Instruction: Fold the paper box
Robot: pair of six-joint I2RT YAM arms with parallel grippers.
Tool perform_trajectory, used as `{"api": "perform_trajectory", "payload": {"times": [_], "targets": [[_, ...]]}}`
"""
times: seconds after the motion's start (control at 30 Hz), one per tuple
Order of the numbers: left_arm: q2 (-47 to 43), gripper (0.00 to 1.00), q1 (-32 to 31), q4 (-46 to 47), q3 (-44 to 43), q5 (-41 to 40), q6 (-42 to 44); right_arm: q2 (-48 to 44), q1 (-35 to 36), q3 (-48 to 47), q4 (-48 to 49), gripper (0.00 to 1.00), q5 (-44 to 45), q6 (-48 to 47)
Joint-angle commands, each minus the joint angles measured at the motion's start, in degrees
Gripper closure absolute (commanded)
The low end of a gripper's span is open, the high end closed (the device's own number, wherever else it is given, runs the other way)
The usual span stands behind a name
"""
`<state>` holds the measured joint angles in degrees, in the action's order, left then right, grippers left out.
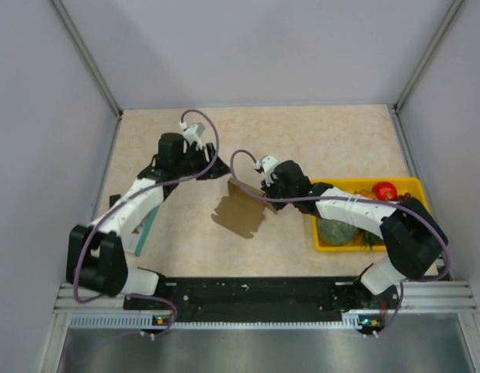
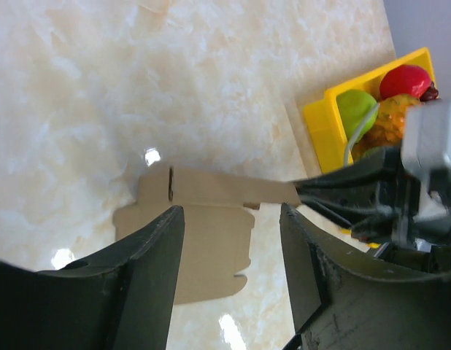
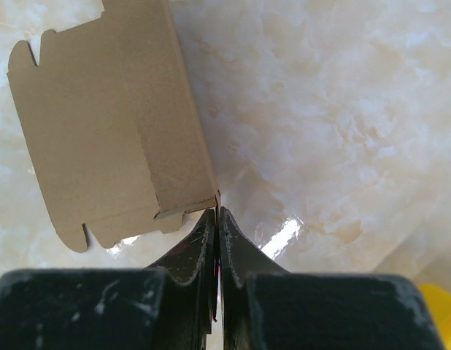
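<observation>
The paper box (image 1: 238, 208) is a partly folded brown cardboard sheet with flaps, lying on the table near its middle with a panel raised along its back edge. My right gripper (image 3: 217, 213) is shut on the thin edge at one corner of the box (image 3: 101, 131). My left gripper (image 2: 231, 219) is open, and the box (image 2: 203, 240) shows in the gap between its fingers without touching them. In the top view the left gripper (image 1: 217, 167) sits just left of and behind the sheet, with the right gripper (image 1: 265, 190) at the sheet's right edge.
A yellow tray (image 1: 411, 185) with a red fruit (image 1: 384, 190) and a green melon (image 1: 337, 231) stands at the right, partly under the right arm. A teal-and-white packet (image 1: 147, 225) lies under the left arm. Grey walls enclose the marble-patterned table.
</observation>
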<state>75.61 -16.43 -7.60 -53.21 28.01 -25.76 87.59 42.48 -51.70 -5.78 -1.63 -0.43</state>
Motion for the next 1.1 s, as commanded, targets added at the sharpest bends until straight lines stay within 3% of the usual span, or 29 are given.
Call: {"api": "perform_trajectory", "payload": {"times": [0.0, 0.03, 0.07, 0.13, 0.3, 0.47, 0.67, 0.83, 1.07], "targets": [[13.0, 0.4, 1.3, 0.5, -11.1, 12.4, 3.1, 0.6, -0.4, -0.1, 3.5, 1.0, -1.2, -2.6], [18.8, 0.38, 1.2, -0.5, -15.5, 15.4, 4.6, 0.6, -0.4, -0.2, 3.5, 1.0, -1.4, -2.6], [21.6, 0.28, 1.1, -2.5, -18.0, 17.9, 5.8, 0.6, -0.6, -0.1, 3.8, 1.0, -1.5, -2.6], [27.2, 0.28, 0.6, -5.3, -22.1, 23.9, 9.0, 0.8, -0.8, -0.2, 3.9, 1.0, -2.6, -2.5], [28.0, 0.35, -1.6, -8.2, -21.7, 19.5, 17.0, 1.4, -1.9, -0.8, 4.5, 1.0, -6.2, -4.1], [27.1, 0.31, -2.0, -5.9, -18.8, 25.8, 19.0, 3.6, -3.5, -3.7, 2.7, 1.0, -10.1, -6.2], [27.7, 0.31, -5.4, -9.4, -18.2, 22.5, 22.5, 4.9, -4.4, -5.0, 1.9, 1.0, -12.4, -7.3], [26.1, 0.37, -6.2, -7.2, -15.1, 18.1, 22.6, 5.0, -4.6, -5.2, 2.1, 1.0, -11.9, -7.5], [22.8, 0.37, -7.7, -3.7, -9.6, 15.1, 22.0, 5.3, -4.7, -6.0, 3.0, 1.0, -9.4, -6.5]]}}
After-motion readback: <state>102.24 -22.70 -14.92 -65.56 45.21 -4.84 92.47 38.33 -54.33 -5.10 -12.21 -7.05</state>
